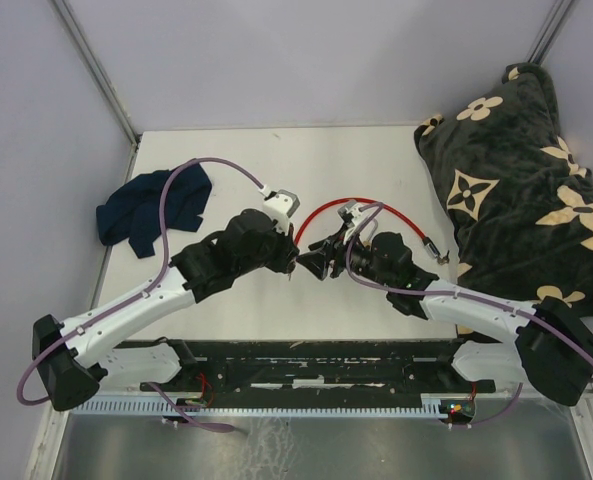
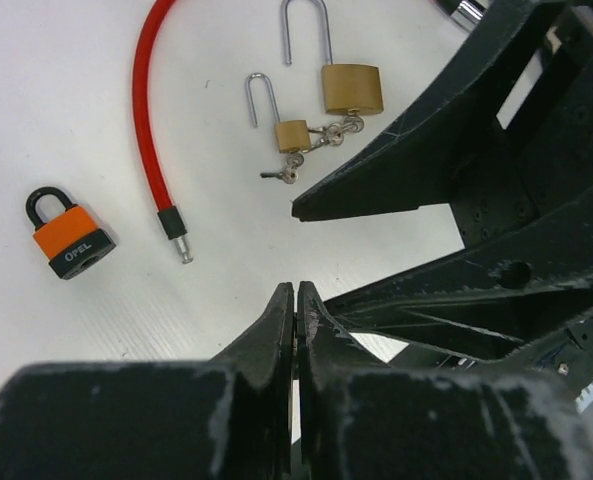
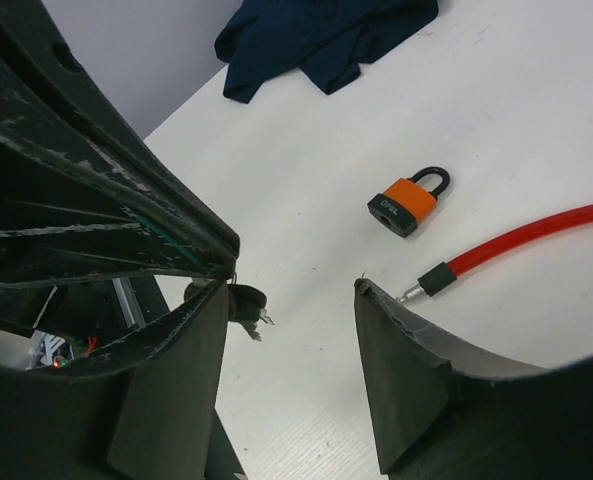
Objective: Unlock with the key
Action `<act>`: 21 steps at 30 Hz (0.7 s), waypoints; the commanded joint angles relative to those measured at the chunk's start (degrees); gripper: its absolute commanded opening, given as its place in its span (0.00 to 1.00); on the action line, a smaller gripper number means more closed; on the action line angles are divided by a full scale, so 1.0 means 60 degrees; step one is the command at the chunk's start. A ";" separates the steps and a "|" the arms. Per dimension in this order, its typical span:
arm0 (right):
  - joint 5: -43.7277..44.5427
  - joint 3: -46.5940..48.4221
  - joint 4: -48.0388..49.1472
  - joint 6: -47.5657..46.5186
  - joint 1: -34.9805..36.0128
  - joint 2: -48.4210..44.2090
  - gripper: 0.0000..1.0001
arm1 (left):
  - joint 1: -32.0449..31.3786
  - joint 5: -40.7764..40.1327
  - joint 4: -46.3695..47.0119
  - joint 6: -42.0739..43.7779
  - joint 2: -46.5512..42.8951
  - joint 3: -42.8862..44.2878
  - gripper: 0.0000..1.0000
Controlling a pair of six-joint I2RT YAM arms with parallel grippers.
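The orange padlock (image 3: pixel 409 202), with its black shackle shut and a black base, lies flat on the white surface (image 3: pixel 496 90), just beside the red cable (image 3: pixel 536 235)'s metal tip. High above the table, the left fingers (image 2: pixel 273 335) are pinched together on a small dark-headed key (image 3: pixel 248 304) with a short silver blade; the right fingers (image 3: pixel 406 365) stand apart, gripping nothing

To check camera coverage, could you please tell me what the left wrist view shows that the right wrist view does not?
Left wrist only: a larger brass padlock and a smaller brass padlock, shackles open, with small silver keys beside them. Right wrist only: a crumpled dark blue cloth and a small dark-headed key at the tip of the shut left tool. Both: the orange and black padlock, the red cable with its metal end, the white table.
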 commanded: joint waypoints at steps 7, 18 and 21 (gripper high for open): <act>-0.0527 0.0098 0.0110 0.0100 0.0010 -0.0387 0.61 | -0.0043 -0.0530 0.0829 -0.0714 0.0195 -0.0167 0.03; -0.0149 0.0137 0.0274 0.0533 0.0032 0.0403 0.50 | -0.0029 0.0371 0.1444 -0.0926 -0.0015 -0.0474 0.03; 0.0505 -0.0159 0.0250 0.0604 -0.0036 0.0136 0.42 | -0.0039 0.0366 0.1511 -0.0852 -0.0267 -0.0648 0.03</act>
